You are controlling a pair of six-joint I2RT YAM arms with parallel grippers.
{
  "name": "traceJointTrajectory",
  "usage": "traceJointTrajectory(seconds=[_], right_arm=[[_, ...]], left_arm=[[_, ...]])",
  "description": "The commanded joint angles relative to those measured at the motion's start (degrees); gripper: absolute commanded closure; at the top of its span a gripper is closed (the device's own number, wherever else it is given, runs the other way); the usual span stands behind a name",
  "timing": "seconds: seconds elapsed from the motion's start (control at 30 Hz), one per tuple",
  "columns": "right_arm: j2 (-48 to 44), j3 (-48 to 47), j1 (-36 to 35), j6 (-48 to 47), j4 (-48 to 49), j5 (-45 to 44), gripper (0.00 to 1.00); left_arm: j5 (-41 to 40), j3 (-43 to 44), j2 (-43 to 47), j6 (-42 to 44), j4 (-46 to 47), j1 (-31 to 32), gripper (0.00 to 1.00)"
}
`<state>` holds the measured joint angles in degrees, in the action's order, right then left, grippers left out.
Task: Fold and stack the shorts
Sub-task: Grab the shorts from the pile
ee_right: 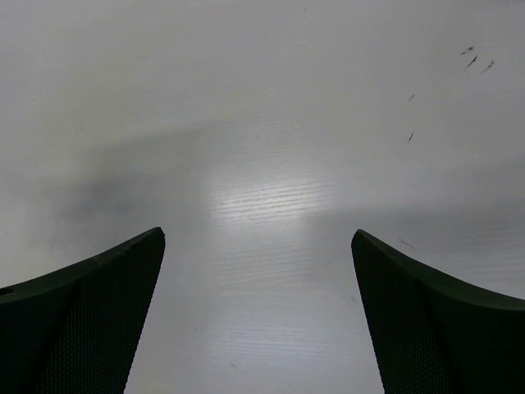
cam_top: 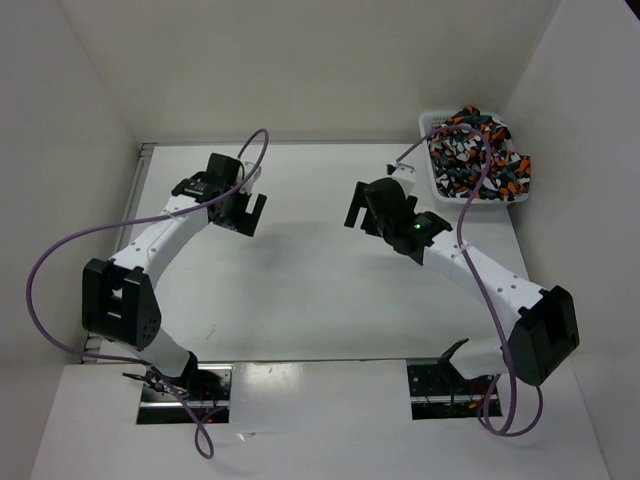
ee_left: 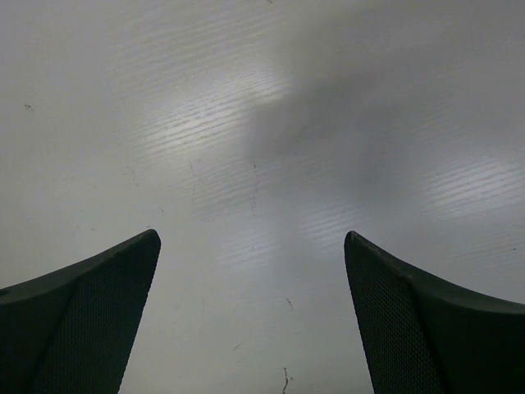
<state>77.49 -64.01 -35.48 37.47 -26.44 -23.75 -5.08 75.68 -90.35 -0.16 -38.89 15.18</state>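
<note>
Top external view shows the shorts [cam_top: 478,152] heaped in a white mesh basket [cam_top: 432,125] at about 1 o'clock, in the far right corner of the surface [cam_top: 310,290]. How many pieces lie there, I cannot tell. The left end effector [cam_top: 250,220] and the right end effector [cam_top: 362,212] are both spread wide and carry nothing; each wrist view shows only white surface between its fingers. The right one is nearer to the basket.

The fabric looks light, soft and limp, so it will probably sag and drag its neighbours along. I would pinch a raised fold on top of the heap, best a waistband edge, and lift slowly, because the light basket may rise too.
</note>
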Motion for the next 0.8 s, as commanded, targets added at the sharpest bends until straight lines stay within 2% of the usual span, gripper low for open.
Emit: traceJointTrajectory(seconds=[0.0, 0.2, 0.3, 0.37, 0.4, 0.43, 0.5, 0.6, 0.7, 0.73, 0.77], right_arm=[[-4.28, 0.99, 0.33, 0.93, 0.77, -2.61, 0.01], [-10.33, 2.75, 0.94, -0.29, -0.28, -10.26, 0.01], [-11.92, 3.28, 2.69, -3.36, -0.28, -8.77, 0.01], [-12.54, 1.88, 4.62, -0.94, -0.8, -10.25, 0.01], [-12.54, 0.91, 7.25, -0.13, -0.81, -4.0, 0.01], [-11.5, -0.66, 16.58, -2.9, -0.81, 3.46, 0.01], [-7.91, -3.73, 26.11, -3.45, -0.45, 14.29, 0.01], [-4.47, -7.08, 28.8, -4.16, -2.56, 10.67, 0.01], [1.33, -12.35, 33.01, -3.29, -5.71, 4.07, 0.16], [2.91, -14.98, 34.33, -2.76, -6.25, 2.41, 0.32], [6.23, -16.14, 37.04, -2.15, -6.78, 2.39, 0.36]], left_arm=[[1.39, -0.62, 2.71, 0.16, 0.93, -0.33, 0.0], [2.01, -3.35, 7.64, 0.16, 3.39, -0.33, 0.0], [3.32, -3.87, 8.34, 0.16, 4.0, -0.33, 0.0], [3.85, -3.87, 8.34, 0.16, 4.0, -0.33, 0.0], [3.85, -3.87, 7.73, 0.16, 4.0, -0.33, 0.0], [3.85, -2.83, 6.08, 0.16, 2.96, -0.33, 0.0], [3.24, -1.68, 3.61, 0.16, 1.45, -0.33, 0.0], [4.98, -1.68, 3.07, 0.16, 1.45, -0.33, 0.0], [6.4, -2.2, 5.17, 0.16, 3.03, -0.33, 0.0], [6.4, -2.2, 5.7, 0.16, 3.64, -0.33, 0.0], [6.4, -2.2, 6.32, 0.16, 3.65, -0.33, 0.0]])
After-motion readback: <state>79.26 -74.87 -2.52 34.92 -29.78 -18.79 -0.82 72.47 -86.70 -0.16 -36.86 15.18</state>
